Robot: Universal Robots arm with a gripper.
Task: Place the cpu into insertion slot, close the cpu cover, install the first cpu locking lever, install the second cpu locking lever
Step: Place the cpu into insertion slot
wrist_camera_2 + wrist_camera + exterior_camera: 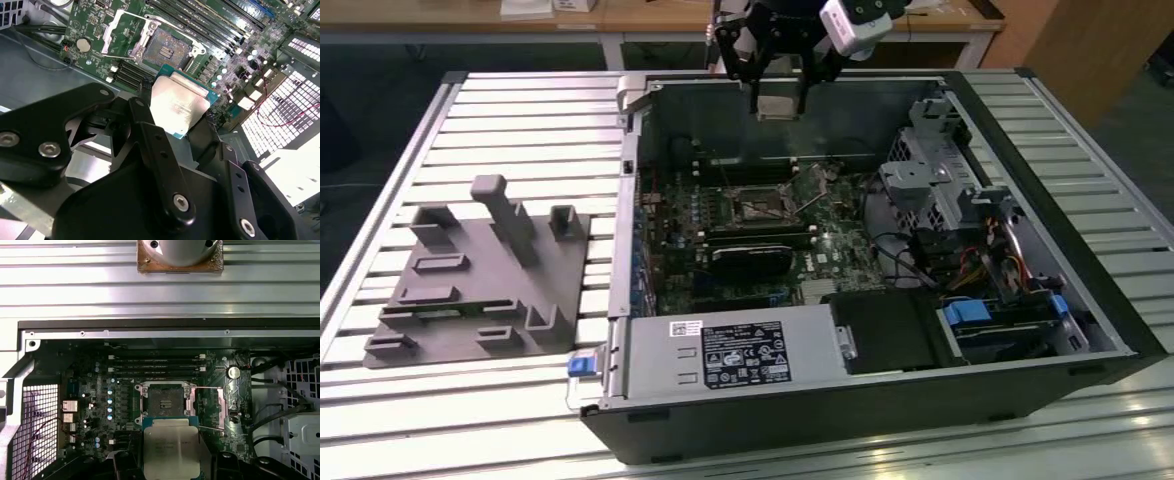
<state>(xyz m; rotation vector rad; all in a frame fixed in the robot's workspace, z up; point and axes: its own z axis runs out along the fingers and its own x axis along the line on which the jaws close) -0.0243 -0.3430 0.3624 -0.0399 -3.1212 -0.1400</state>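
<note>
- Pinching the small flat silver-grey square cpu (775,106), the black gripper (778,99) is hanging mid-air.
- cpu is floating above the silver-rimmed dark square insertion slot (761,205), not touching.

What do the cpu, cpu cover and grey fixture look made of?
cpu: pale metal face, satin sheen; teal rim looks like circuit board.
cpu cover: thin bare metal, probably stamped steel, bright glare.
grey fixture: matte, no glints, likely plastic, possibly printed.
</note>
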